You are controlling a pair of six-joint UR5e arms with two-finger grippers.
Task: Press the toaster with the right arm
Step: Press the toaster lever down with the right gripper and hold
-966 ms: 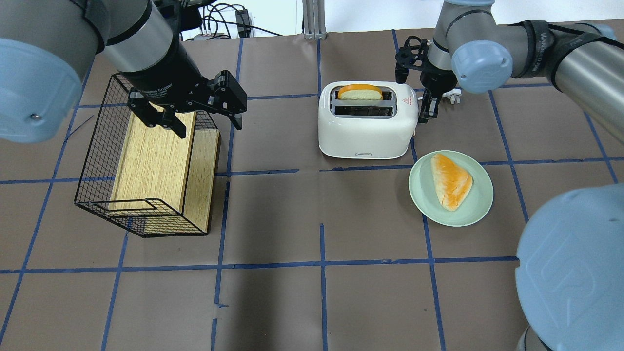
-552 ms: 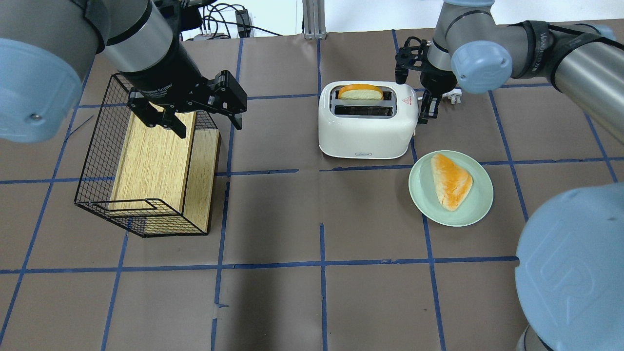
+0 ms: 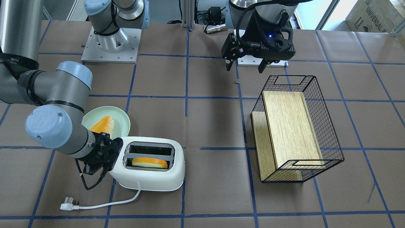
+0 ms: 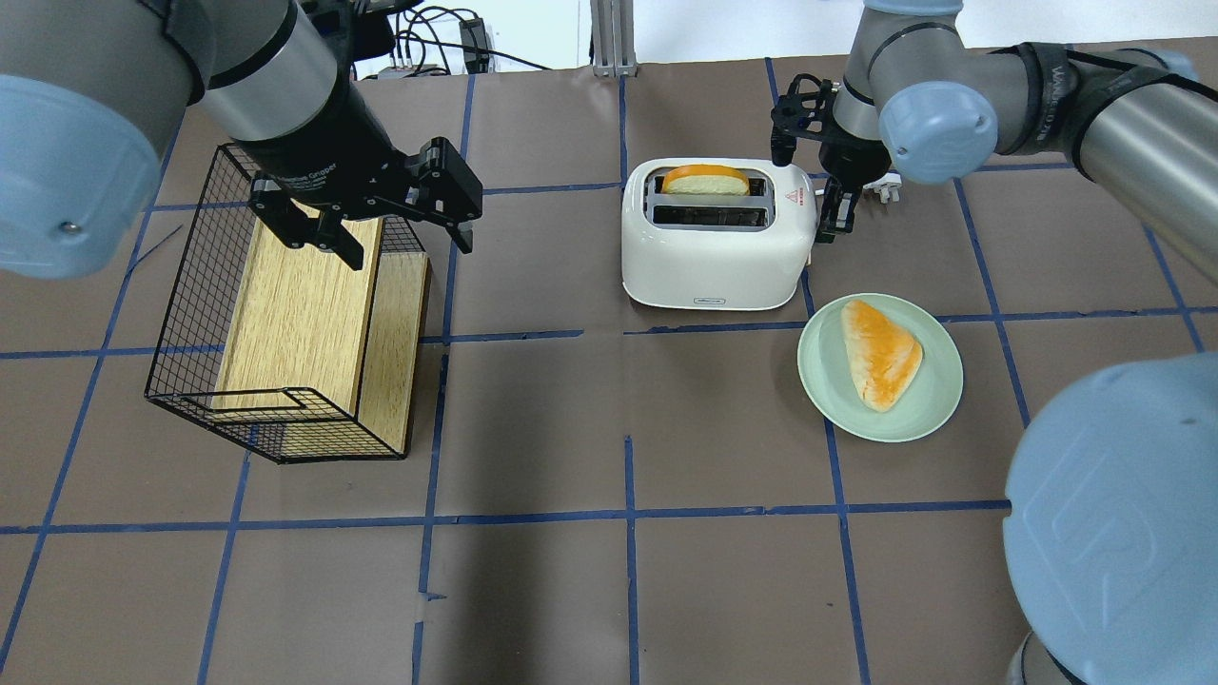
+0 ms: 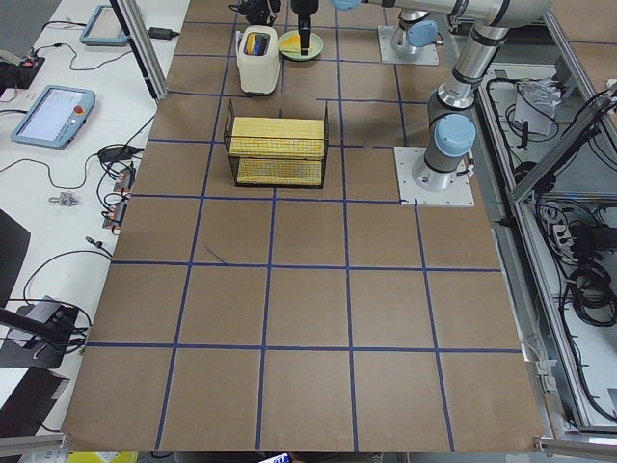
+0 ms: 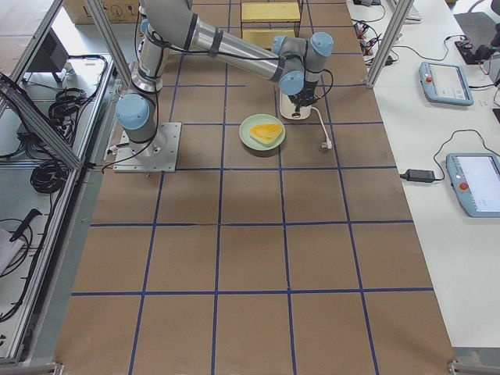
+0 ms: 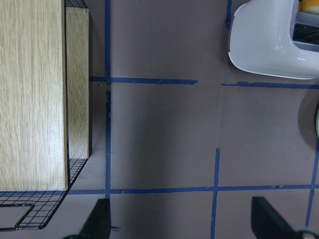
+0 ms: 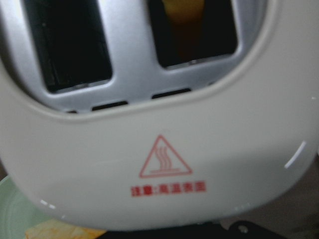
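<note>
Right arm nearer glossy white toaster

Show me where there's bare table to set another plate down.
Bare: the stretch between the wire basket and the toaster, and the whole robot-side strip of table. Crowded: the toaster's end by the right gripper, with the green plate and the plug close by.
</note>
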